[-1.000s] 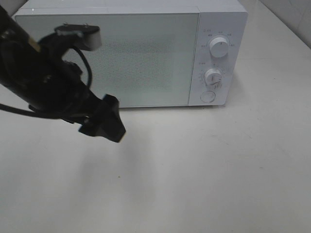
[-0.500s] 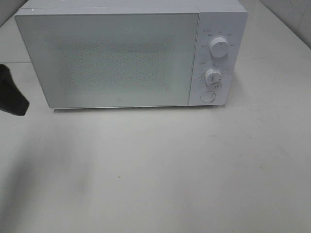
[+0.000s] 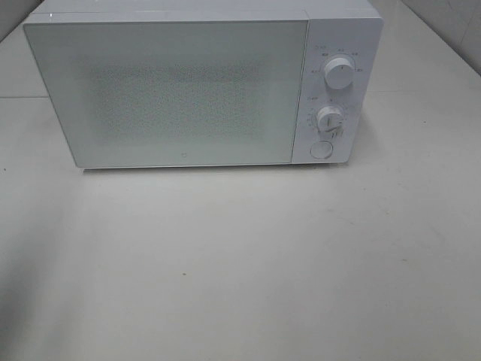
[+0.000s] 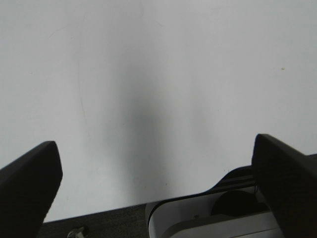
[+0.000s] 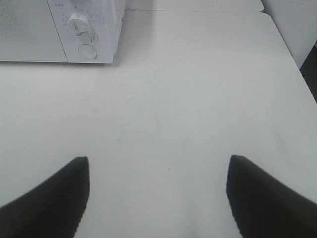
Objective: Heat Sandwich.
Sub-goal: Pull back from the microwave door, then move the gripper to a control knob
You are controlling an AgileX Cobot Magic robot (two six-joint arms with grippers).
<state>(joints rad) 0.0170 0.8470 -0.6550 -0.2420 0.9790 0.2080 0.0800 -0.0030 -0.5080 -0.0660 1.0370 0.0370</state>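
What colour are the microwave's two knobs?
Both knobs are white, like the microwave; the exterior high view shows them best.

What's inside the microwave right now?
Cannot tell. The microwave has its door shut, and the speckled front panel hides the whole interior. The sandwich shows in no view, so it may or may not be inside.

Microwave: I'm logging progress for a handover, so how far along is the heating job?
Done: the microwave door is shut; no sandwich shows outside, and whether it is inside cannot be told. In hand: nothing; the left gripper and right gripper are open and empty over the table. Left: possibly the dials, then retrieval.
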